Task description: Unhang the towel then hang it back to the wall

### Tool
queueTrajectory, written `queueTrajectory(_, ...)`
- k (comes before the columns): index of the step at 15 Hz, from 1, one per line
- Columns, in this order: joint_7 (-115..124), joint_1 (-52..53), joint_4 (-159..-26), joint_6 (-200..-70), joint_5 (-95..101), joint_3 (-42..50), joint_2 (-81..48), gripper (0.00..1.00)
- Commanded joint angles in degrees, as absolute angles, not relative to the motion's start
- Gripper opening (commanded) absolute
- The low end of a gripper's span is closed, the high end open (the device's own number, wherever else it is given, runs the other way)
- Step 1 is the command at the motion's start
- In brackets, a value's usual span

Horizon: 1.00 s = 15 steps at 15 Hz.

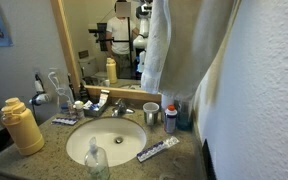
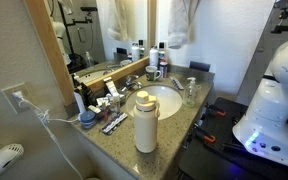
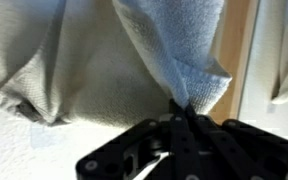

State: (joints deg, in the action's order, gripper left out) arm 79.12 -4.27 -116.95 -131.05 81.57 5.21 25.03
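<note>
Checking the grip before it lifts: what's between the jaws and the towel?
Nothing. In the wrist view a fold of the towel runs straight into the gripper, whose jaws look closed on it.

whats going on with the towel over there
The gripper is shut on a fold of the towel, seen up close in the wrist view. In both exterior views the towel drapes high beside the mirror and the rough white wall, above the sink. Its hook is out of sight.
</note>
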Motion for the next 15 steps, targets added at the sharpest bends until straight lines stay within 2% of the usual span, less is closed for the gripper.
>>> queueTrajectory(1,78.0,-1.9,-112.0,-140.0,79.3,6.4,23.1,0.01)
queueTrajectory(5,75.4,-1.3,-107.4,-147.5,76.0,5.2,21.4,0.01)
queueTrajectory(15,70.5,1.8,-97.0,-154.4,76.4,-3.2,12.0,0.01)
